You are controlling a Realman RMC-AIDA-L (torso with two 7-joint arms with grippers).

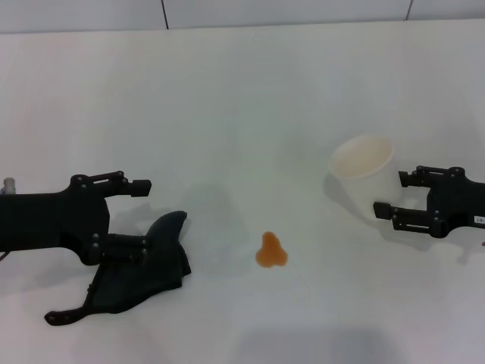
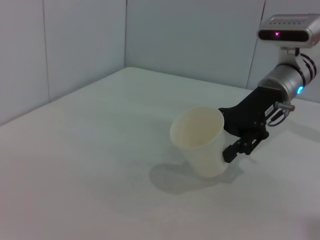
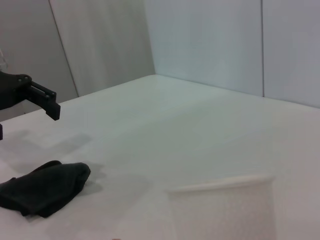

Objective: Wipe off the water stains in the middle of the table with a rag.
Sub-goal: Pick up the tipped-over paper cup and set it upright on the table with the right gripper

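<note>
Head view showed my left gripper (image 1: 144, 216) spread wide over the dark rag (image 1: 148, 277) on the tabletop (image 1: 242, 98), nothing held. The orange stain (image 1: 270, 251) lay near, unwiped. I judged grasping came next. My right gripper (image 1: 394, 196) held the plastic cup (image 1: 362, 168).

even, bright overhead light; the white table (image 1: 242, 98) shows no glare. soft faint shadows spread from the cup (image 1: 362, 168) toward nine o'clock and under the rag (image 1: 144, 273). focus is slightly soft throughout.
</note>
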